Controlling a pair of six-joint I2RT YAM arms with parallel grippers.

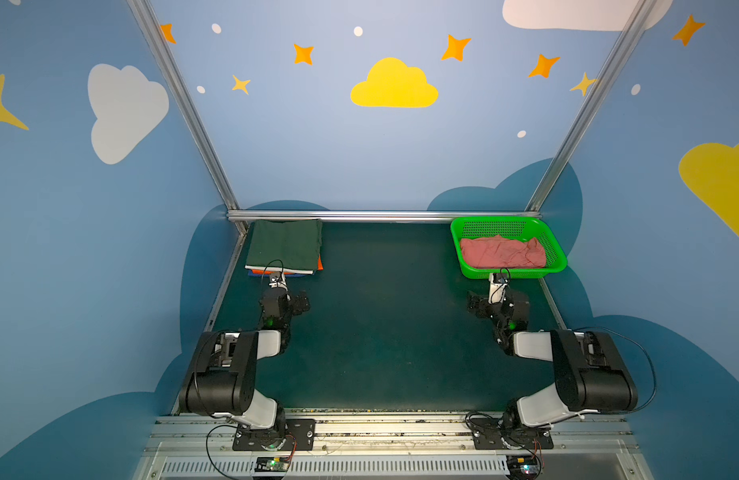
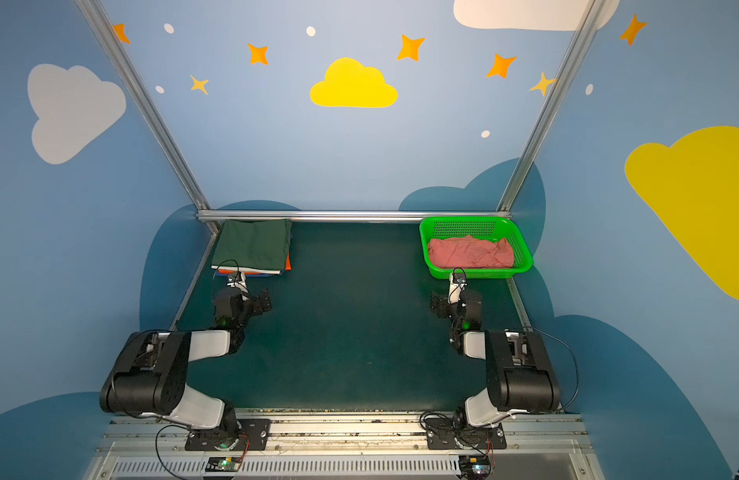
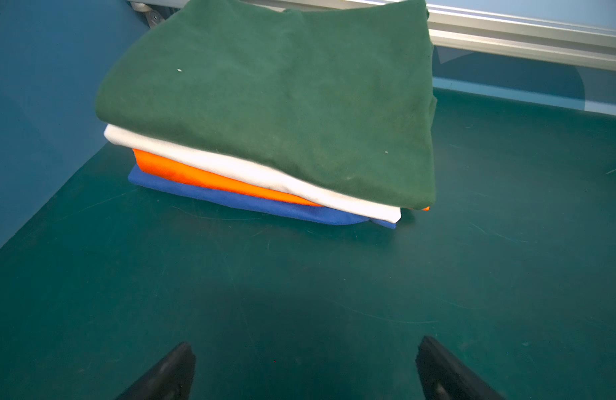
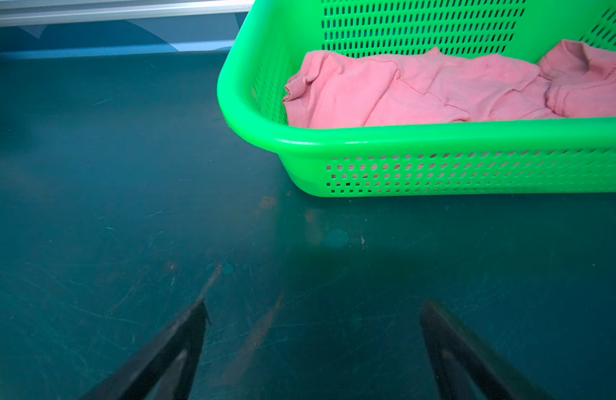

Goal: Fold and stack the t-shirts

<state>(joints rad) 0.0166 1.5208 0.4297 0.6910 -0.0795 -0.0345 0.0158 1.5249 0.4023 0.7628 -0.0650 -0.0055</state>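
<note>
- Nearest the cameras, the left arm [image 1: 226,374] and the right arm [image 1: 584,374] are bolted to the base rail [image 1: 380,428]. Each is folded sharply at the elbow, with the elbows turned outward and the forearms reaching toward the far side.
- Over the dark green mat [image 1: 380,332], both wrists are held low and both grippers are aimed away from the base.
- The left gripper [image 3: 305,344] is seen in the left wrist view with its jaws spread wide and nothing between them. It is placed just short of the stack [image 2: 251,249], without touching it.
- The right gripper [image 4: 315,304] is likewise spread wide and empty. It is held near the front wall of the green basket [image 1: 513,272], but apart from it.
- In the far left corner, against the far rail [image 1: 380,215], four folded shirts are stacked on the mat: the dark green t-shirt [image 1: 284,245] on top, then the white t-shirt [image 3: 251,169], the orange t-shirt [image 3: 195,175] and the blue t-shirt [image 3: 230,201] at the bottom.
- Rounded fold edges are turned toward the left gripper. The stack's long axis cannot be told.
- In the far right corner, the salmon-pink t-shirt [image 1: 500,251] is lying crumpled inside the basket. It is stretched left to right along the basket's length. Which way its collar points cannot be told.
</note>
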